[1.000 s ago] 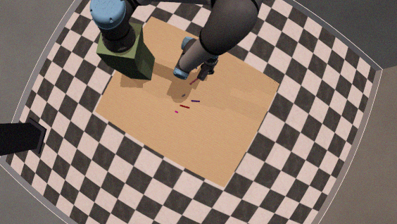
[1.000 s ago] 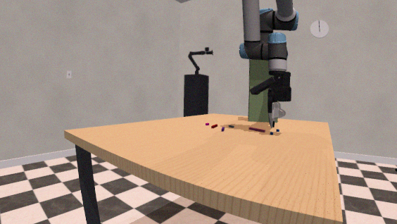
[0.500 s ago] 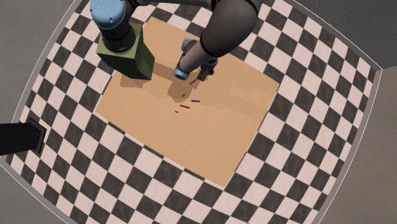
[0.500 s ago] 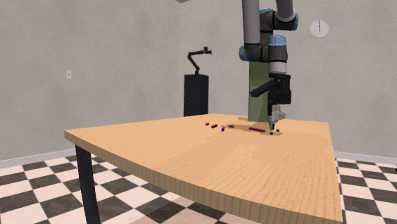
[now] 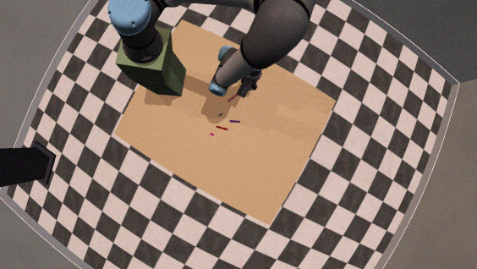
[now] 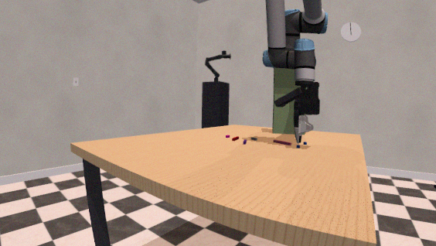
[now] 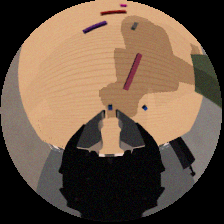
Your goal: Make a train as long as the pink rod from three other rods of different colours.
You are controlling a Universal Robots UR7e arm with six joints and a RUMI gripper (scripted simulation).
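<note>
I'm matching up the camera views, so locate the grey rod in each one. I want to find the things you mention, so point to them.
Top: grey rod (image 5: 220, 114) (image 6: 253, 138) (image 7: 134, 26) just left of centre.
Exterior: right of centre, on the far part of the table.
Wrist: near the top, right of centre.
Shared landmark: the pink rod (image 5: 233, 97) (image 6: 282, 142) (image 7: 132, 72).
</note>
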